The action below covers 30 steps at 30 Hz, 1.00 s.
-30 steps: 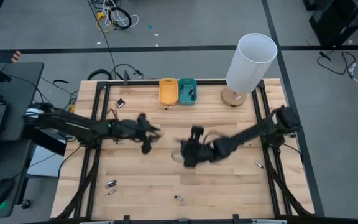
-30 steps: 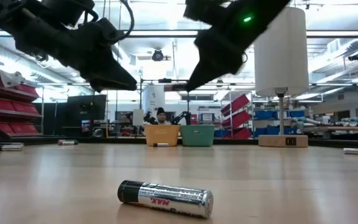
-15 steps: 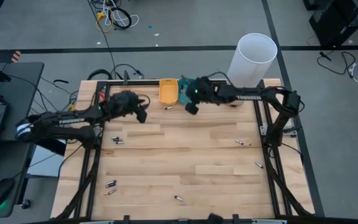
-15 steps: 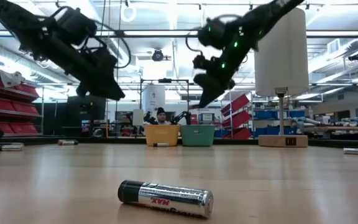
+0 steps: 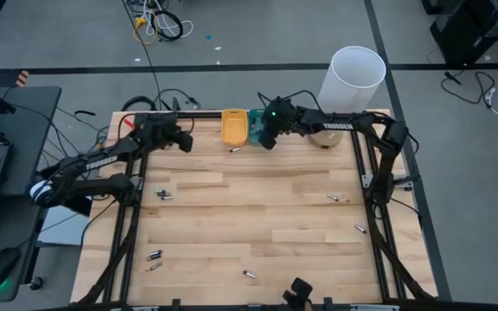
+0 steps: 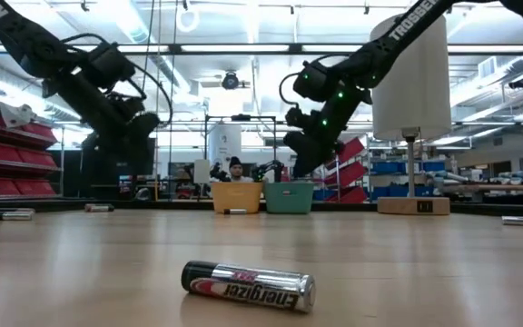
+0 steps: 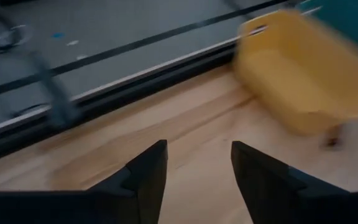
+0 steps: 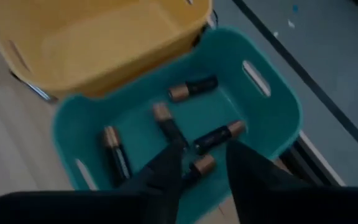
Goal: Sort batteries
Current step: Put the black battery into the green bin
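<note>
The right end effector (image 8: pixel 197 168) hangs directly over the teal tray (image 8: pixel 272 134), its fingers slightly parted with nothing visible between them; just below and ahead of the fingertips lie five batteries (image 8: pixel 192 88), copper-tipped and dark, scattered loose on the tray floor. Beside that tray, touching it on the far side from the end effector's wrist, sits the yellow tray (image 8: pixel 114 37), which looks empty. The risk, as I judge it, is that a descent from here would press a finger onto a battery already sorted and knock it about, or nudge the light tray across the table (image 5: pixel 258 216). The left end effector (image 7: pixel 194 165) hovers over bare wood near the table's back edge, fingers apart and holding nothing, with the yellow tray ahead and to one side; sweeping toward it could clip its wall. Well away from both, loose batteries remain on the table: one just in front of the yellow tray (image 5: pixel 234 149), a few toward the left arm's side (image 5: pixel 153 256), others toward the right arm's side (image 5: pixel 360 229), and one near the front edge (image 6: pixel 248 284).
</note>
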{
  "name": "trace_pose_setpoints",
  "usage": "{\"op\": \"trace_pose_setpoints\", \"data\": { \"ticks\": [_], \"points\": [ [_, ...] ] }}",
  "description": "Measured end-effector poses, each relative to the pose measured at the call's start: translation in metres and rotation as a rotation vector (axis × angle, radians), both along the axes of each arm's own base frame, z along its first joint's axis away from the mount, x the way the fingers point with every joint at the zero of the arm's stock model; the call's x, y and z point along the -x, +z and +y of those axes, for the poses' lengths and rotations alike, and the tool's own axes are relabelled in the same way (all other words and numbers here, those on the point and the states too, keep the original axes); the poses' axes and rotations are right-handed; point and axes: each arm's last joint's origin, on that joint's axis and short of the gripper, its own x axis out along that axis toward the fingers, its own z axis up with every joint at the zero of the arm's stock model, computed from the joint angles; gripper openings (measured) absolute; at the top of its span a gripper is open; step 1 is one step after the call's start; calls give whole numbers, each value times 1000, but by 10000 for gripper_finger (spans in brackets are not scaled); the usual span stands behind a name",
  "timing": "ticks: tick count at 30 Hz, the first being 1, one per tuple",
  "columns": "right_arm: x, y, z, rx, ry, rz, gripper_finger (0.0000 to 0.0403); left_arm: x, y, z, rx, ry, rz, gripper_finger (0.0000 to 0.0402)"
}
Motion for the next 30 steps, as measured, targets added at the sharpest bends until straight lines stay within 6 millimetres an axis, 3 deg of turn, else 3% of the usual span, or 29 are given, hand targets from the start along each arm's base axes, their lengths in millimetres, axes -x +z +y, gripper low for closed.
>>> {"op": "trace_pose_setpoints", "data": {
  "ticks": [6, 12, 16, 24, 30],
  "points": [
    [0, 18, 4, 27, 11, -63, 170, 9, -16, 5, 103, 151, 81, 227],
    [2, 37, 11, 13, 95, -135, 182, 13, -32, 12, 186, 297, 119, 220],
    [2, 42, 13, 18, 174, -157, 179, 8, -28, 17, 206, 317, 135, 213],
    [4, 44, 7, 19, 254, -177, 179, 2, -26, 27, 346, 340, 330, 212],
    [8, 44, 2, 2, 290, -189, 178, -10, -10, 42, 422, 273, 500, 212]
  ]
}}
